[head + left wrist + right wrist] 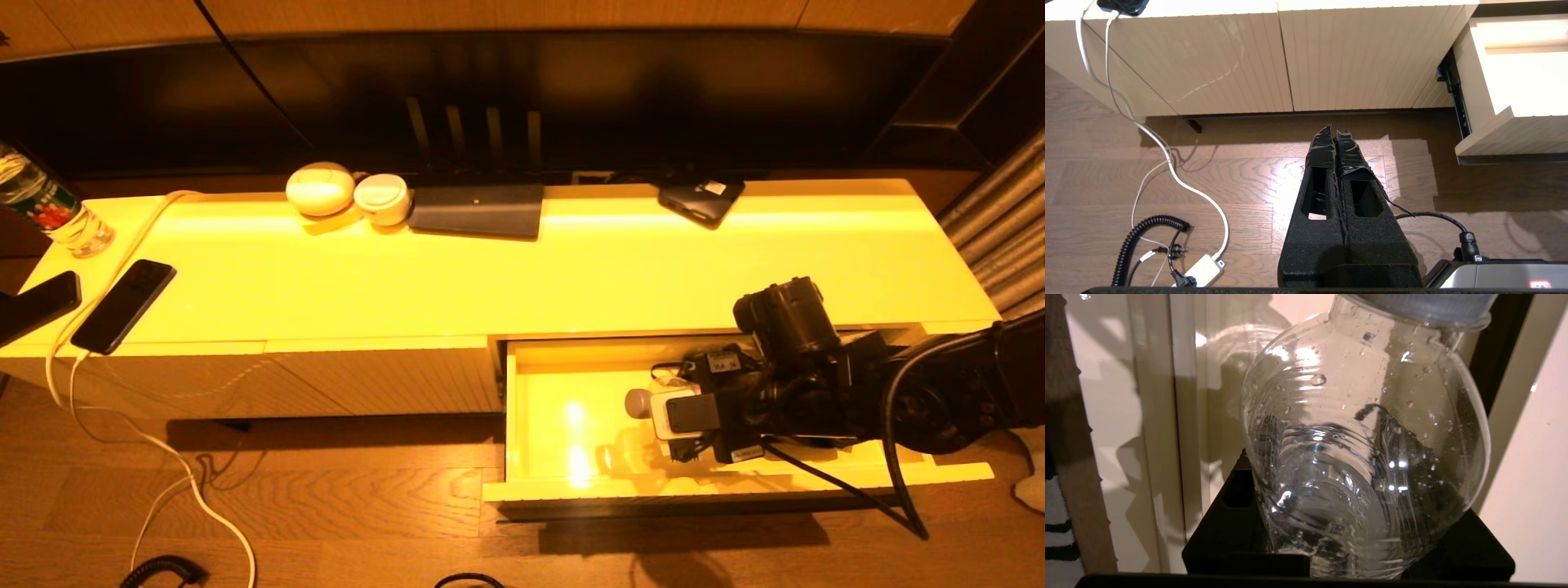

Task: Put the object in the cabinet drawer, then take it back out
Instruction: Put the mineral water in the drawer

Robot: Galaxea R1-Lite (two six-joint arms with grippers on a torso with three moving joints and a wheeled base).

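The cabinet drawer (555,457) stands pulled out at the right of the low cream cabinet, its glossy inside showing. My right gripper (679,418) reaches into it from the right and is shut on a clear plastic bottle (638,403) with a grey cap pointing left. In the right wrist view the bottle (1355,428) fills the space between the two black fingers (1237,498), water drops on its wall. Whether the bottle touches the drawer floor I cannot tell. My left gripper (1335,132) hangs shut and empty over the wooden floor, left of the drawer's ribbed front (1515,134).
On the cabinet top lie two dark phones (122,305), a second water bottle (49,208), two white round cases (320,188), a dark pad (478,210) and a black device (700,198). White cables (188,482) trail over the floor at the left.
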